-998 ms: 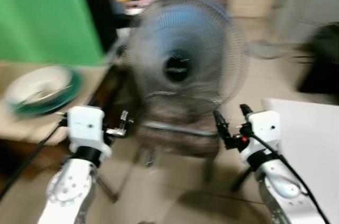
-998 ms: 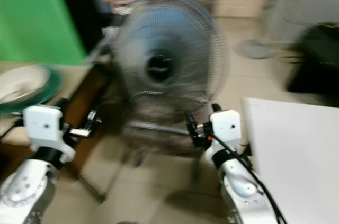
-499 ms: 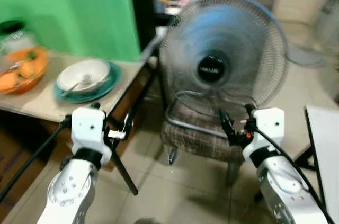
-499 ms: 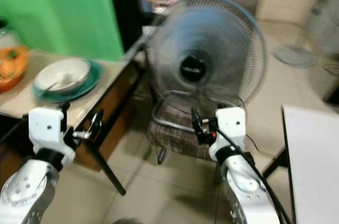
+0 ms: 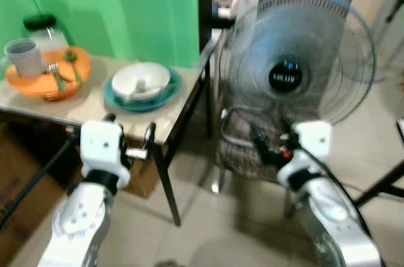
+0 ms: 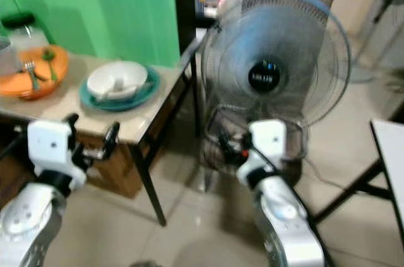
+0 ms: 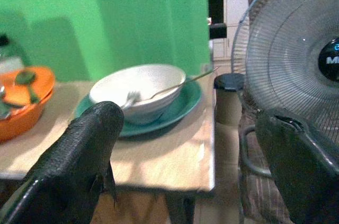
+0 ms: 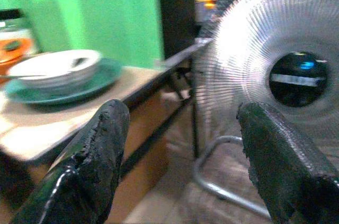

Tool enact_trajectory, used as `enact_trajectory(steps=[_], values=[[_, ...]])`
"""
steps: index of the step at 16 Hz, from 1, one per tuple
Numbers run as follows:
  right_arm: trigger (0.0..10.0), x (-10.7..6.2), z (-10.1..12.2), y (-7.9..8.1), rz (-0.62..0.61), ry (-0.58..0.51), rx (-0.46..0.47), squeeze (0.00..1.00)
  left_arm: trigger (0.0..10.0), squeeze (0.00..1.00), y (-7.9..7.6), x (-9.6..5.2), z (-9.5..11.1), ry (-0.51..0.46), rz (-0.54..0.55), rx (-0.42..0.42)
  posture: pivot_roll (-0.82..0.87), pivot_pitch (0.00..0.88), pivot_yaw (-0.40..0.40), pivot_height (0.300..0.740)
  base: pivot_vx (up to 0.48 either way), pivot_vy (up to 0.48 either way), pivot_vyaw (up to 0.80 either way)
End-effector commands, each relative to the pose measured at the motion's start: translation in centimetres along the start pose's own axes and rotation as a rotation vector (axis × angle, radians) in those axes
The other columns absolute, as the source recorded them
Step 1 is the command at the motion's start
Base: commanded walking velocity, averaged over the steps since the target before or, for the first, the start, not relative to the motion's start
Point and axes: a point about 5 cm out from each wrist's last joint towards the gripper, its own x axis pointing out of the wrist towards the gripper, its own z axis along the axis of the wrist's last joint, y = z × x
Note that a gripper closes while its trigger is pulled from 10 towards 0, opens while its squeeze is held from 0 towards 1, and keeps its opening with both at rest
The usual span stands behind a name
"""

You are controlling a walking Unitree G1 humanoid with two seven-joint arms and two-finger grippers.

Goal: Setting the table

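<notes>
Facing the desk point(image 5: 95, 108), both my jaws spread wide and empty.
On it, from the left: an orange bowl point(image 5: 47, 77) holding cutlery and a grey cup point(image 5: 23, 56), then a white bowl point(image 5: 140, 81) with a fork on a teal plate point(image 5: 165, 94). My left gripper point(image 5: 129, 142) hovers at the desk's near edge; my right gripper point(image 5: 264, 147) hangs before the fan point(image 5: 293, 59) on a chair.

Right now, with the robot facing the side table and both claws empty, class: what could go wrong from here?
1. The white bowl with a fork in it sits on the teal plate near the table's corner, so a clumsy reach might push it off.
2. The fan stands close behind the right claw, which might strike its grille.
</notes>
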Motion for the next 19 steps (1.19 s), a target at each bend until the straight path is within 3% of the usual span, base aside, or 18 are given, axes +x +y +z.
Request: enact_trajectory(steps=[1,4,5,8,17,19], values=[[10.0,0.2,0.3,0.0,0.042,0.006,0.011,0.0,10.0,0.0,0.2,-0.1,0.0,0.009,0.007,-0.005,0.08,0.0,0.043,0.74,0.0,0.0,0.0],[10.0,0.3,0.2,0.7,0.118,0.008,0.024,0.0,10.0,0.0,0.3,-0.3,0.2,0.004,0.008,-0.007,0.09,0.0,0.037,0.74,0.0,0.0,0.0],[10.0,0.4,0.2,1.1,0.164,0.016,-0.012,0.0,10.0,0.0,0.3,-0.3,0.2,0.004,0.006,-0.006,0.09,0.0,0.034,0.74,0.0,0.0,0.0],[10.0,0.8,0.2,1.4,0.186,0.027,-0.025,0.0,10.0,0.0,0.2,-0.5,0.4,0.006,-0.002,-0.001,0.11,0.0,0.026,0.74,0.286,0.0,0.8],[10.0,1.6,0.1,1.2,0.105,0.027,0.016,0.0,10.0,0.0,0.1,-0.8,0.2,0.033,-0.037,0.029,0.12,0.0,0.022,0.74,0.317,0.0,0.09],[10.0,1.8,0.2,0.8,0.073,0.02,-0.022,0.0,10.0,0.0,0.1,-0.7,0.1,0.035,-0.042,0.031,0.12,0.0,0.027,0.74,0.319,0.0,0.0]])
